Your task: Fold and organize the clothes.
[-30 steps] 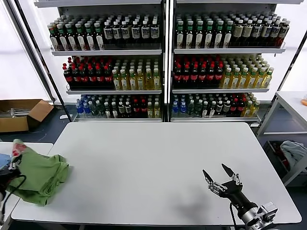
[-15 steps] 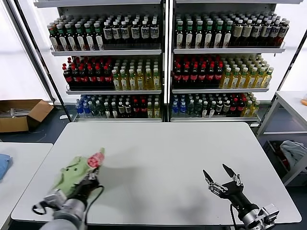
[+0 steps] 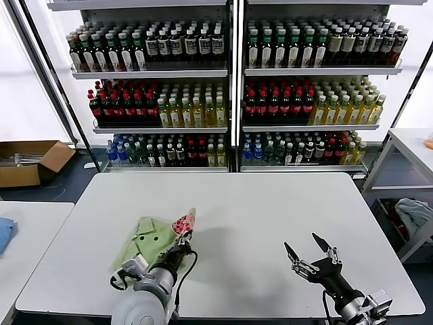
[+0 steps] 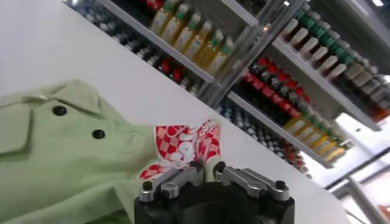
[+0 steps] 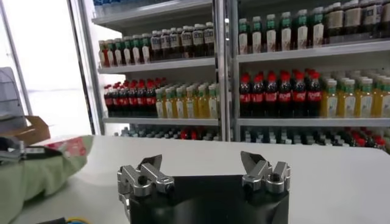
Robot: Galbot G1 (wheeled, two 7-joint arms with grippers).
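Straight ahead, tall shelves [image 3: 233, 88] packed with rows of bottles, dark, red, yellow and green, filling the back of the head view. Below them, a wide white desk [image 3: 270, 210] carrying the work. Off to the robot's left, a second white desk [image 3: 27, 230] with a scrap of blue cloth at its edge, and a brown cardboard box [image 3: 30, 161] on the floor beyond it. Off to the right, a side stand [image 3: 409, 145] with bundled grey cloth [image 3: 414, 215] under it.

On the near left part of the main desk, one light green polo shirt [image 3: 145, 238], bunched rather than flat, collar and two dark buttons showing in the left wrist view, red-and-white checked logo [image 4: 183, 143] lifted up at the edge nearest the middle of the desk.

Left tool [image 3: 181, 238] right at that logo patch, fingers [image 4: 195, 167] close together and pinching the fabric there, jaws nearly closed on the shirt.

Right tool [image 3: 304, 245] low over the near right part of the desk, well apart from the shirt, fingers [image 5: 149, 164] spread wide, gripping nothing.
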